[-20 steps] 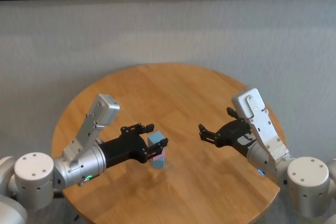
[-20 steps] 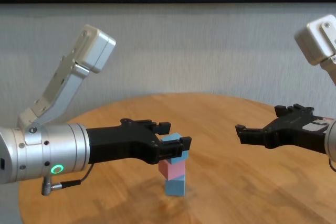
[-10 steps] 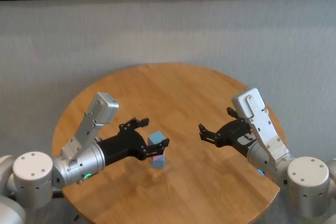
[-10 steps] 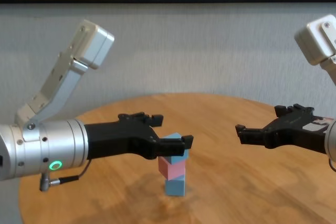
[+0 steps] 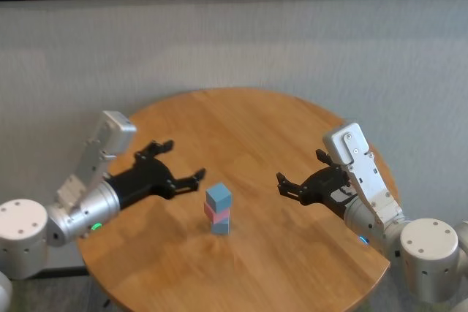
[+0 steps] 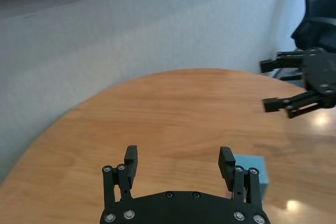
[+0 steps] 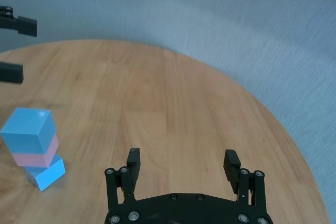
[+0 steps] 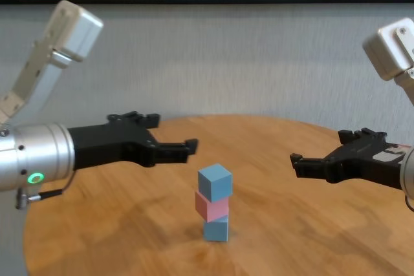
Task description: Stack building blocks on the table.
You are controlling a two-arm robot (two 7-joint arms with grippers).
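Head view: three blocks stacked in one column near the middle of the table (image 5: 292,129), toward the robot's side. Top block (image 5: 218,196) light blue, pink block (image 5: 216,213) under it, bottom block (image 5: 219,226) light blue and resting on the wood. Each cube turned a little against the one below, so the corners do not line up. Column standing upright, free of both grippers.

Left gripper (image 5: 178,165) to the left of the stack, near it but clearly apart, above the tabletop, fingers spread wide with nothing between them. Fingertips pointing toward the stack. Silver forearm behind it, reaching back past the table's left edge.

Right gripper (image 5: 289,184) to the right of the stack, somewhat farther off, also above the wood. Fingers spread wide, nothing held, tips aimed past the stack.

Chest view: stack between the two grippers and lower than both, top block's upper face below the level of the black fingers on either side.

Left wrist view: both black fingers (image 6: 130,157) well apart, only one corner of the top block showing beside one fingertip, not between the two.

Right wrist view: fingers parted over bare wood, whole stack visible off to one side.
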